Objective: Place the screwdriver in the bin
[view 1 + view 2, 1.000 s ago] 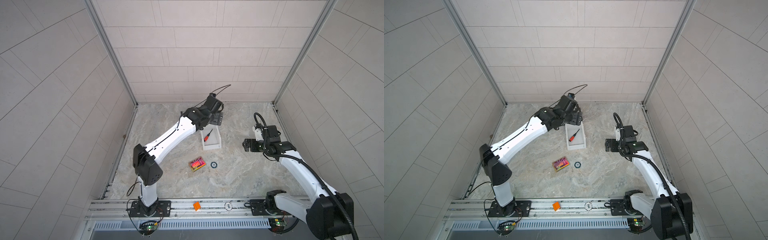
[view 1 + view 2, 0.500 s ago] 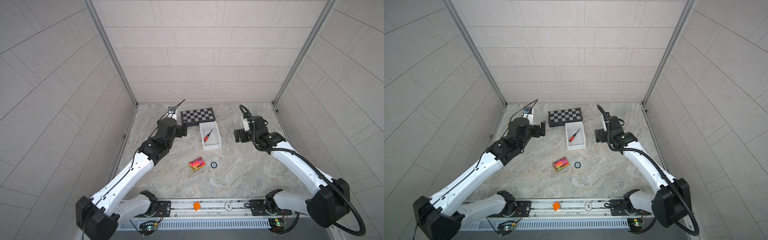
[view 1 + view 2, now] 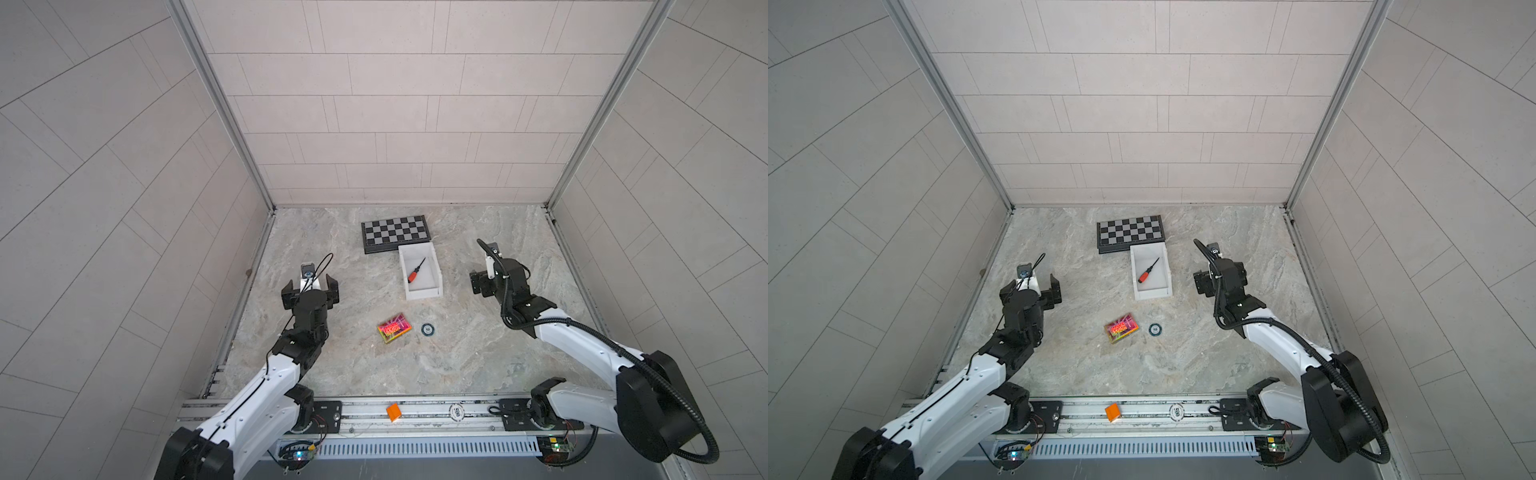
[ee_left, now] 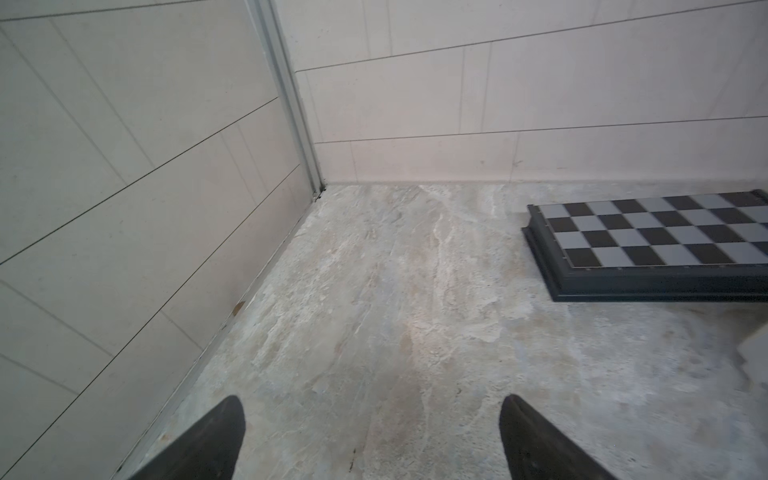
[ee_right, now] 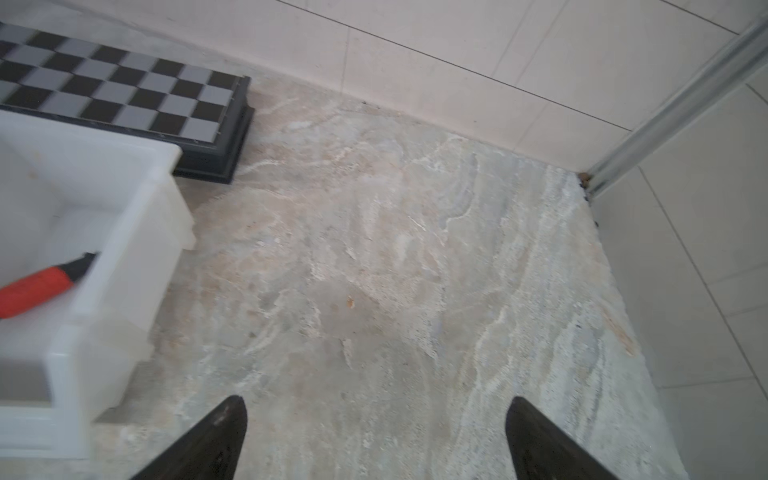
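Although the screwdriver (image 3: 415, 270) already lies inside the bin (image 3: 424, 293), slantwise on its floor with the red-orange handle nearer the robot and the thin dark shaft pointing toward the far wall, how it would handle still matters should it need moving. It looks small, light and rigid. The handle seems to be smooth hard plastic, rounded enough to roll or twist under a careless pinch. The shaft is too slender to offer a sure hold, so the best place is across the thick middle of the handle (image 5: 35, 286), approached from above to stay clear of the bin's walls. The bin stands on the desk (image 3: 478, 365) close against the near edge of the chessboard (image 3: 395, 231). The left end effector (image 3: 310, 287) hangs over bare desk well to the left of the bin, fully spread and empty. The right end effector (image 5: 374, 436), just beside the bin's right wall, also has its fingers wide apart, with nothing between them.
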{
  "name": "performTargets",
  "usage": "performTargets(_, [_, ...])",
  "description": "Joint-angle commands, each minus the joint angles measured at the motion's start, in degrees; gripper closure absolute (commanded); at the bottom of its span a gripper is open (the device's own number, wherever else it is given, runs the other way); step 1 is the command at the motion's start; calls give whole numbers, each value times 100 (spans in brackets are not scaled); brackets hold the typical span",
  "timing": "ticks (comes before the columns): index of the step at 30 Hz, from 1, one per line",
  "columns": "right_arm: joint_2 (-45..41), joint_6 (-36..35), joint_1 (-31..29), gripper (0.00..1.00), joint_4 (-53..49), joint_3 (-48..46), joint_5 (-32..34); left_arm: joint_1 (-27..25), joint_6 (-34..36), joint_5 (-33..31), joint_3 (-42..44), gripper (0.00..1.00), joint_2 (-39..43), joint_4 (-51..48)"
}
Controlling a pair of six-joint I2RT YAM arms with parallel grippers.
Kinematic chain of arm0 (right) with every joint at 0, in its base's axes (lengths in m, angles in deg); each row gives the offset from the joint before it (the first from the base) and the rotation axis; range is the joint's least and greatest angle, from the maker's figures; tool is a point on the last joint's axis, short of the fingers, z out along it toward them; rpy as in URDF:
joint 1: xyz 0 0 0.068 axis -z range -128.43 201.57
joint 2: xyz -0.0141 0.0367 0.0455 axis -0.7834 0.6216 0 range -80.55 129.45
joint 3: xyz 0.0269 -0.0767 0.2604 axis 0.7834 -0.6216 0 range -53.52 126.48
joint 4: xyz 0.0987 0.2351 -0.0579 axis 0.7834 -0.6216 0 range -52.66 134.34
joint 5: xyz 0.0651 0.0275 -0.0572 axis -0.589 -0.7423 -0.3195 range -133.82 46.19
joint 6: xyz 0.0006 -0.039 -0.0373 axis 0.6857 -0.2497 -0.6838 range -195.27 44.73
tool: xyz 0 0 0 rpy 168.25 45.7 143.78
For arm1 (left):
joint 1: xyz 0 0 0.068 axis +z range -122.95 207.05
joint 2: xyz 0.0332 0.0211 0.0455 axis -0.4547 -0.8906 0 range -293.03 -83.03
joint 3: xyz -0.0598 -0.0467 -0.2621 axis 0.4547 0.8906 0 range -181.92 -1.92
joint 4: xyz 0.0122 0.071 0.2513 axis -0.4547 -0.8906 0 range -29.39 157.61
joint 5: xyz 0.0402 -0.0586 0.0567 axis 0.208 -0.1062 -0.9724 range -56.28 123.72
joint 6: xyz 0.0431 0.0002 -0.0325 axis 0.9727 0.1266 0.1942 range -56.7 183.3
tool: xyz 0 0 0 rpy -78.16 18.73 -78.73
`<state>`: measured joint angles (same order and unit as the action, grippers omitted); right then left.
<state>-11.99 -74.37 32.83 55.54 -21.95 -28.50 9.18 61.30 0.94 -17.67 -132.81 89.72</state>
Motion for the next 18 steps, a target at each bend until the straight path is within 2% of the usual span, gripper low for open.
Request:
performTargets(1, [-19, -150, 469, 1, 1191, -483, 253, 223, 6, -145, 266, 1, -313, 1193])
performTargets(3, [45, 21, 828, 1, 1504, -768, -49, 352, -19, 42, 401, 1, -594, 1628])
performTargets(7, [310, -94, 1101, 1, 2378, -1138, -152, 524, 77, 428, 446, 0, -1165, 2140])
performTargets(13, [1139, -304, 1266, 1, 3604, -1202, -165, 749, 261, 968, 137, 1, -1934, 2651])
performTargets(18, [1666, -105, 1289, 1, 3861, -1027, -375, 1033, 231, 1290, -130, 0, -2616, 3140])
